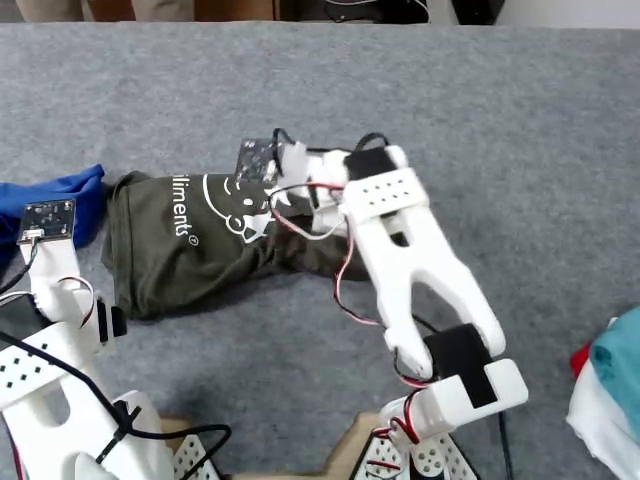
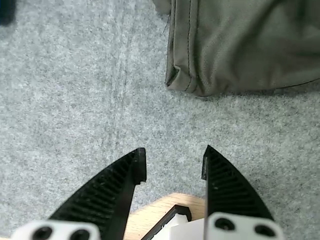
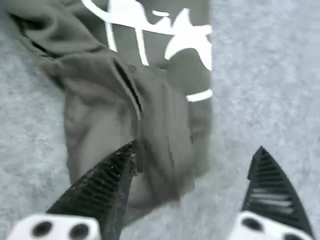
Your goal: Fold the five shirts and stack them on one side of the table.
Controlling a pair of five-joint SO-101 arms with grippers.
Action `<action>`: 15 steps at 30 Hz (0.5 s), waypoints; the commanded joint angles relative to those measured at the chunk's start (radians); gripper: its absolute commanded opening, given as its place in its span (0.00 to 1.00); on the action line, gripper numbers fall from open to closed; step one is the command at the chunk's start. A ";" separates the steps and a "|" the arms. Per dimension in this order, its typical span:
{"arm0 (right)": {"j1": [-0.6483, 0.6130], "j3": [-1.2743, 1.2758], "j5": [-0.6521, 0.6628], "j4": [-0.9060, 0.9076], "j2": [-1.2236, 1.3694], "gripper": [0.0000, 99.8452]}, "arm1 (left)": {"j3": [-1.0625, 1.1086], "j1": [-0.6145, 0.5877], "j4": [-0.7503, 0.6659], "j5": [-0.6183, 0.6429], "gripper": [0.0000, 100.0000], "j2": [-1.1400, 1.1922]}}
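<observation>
- At the far left edge of the high view you have a blue shirt (image 1: 70,200) crumpled on the grey table (image 1: 500,120), just beside the left end of the olive shirt (image 1: 170,250).
- Your left gripper (image 2: 172,162) hangs low over bare table at the near left. Its fingers (image 2: 112,192) are spread apart and hold nothing. A hemmed corner of the olive shirt lies just ahead of the tips, apart from them.
- The olive shirt sits left of the table's middle, with its long axis running left to right across the table. The broad end points left toward the blue shirt, and the narrower, bunched end points right. Its white print (image 1: 235,205) faces up, with the lettering turned sideways.
- Your right arm (image 1: 400,240) comes from the near edge over that bunched end. The right gripper (image 3: 196,152) is splayed wide and grips nothing. One finger (image 3: 102,187) is over the rumpled cloth and the other over bare table beside the shirt's edge. You cannot tell whether either touches.
- At the far right edge lies a heap of shirts (image 1: 605,400) in teal, red and white, well apart from the olive one.
</observation>
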 commanded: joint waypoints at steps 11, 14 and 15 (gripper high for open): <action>0.048 -0.283 -0.210 0.591 -0.005 0.33 | -0.021 0.009 -0.021 -0.005 0.19 -0.012; 0.067 -0.269 -0.311 0.600 -0.005 0.22 | -0.052 0.009 -0.078 0.058 0.20 -0.002; 0.079 -0.268 -0.347 0.600 -0.005 0.18 | -0.068 0.009 -0.092 0.089 0.20 0.002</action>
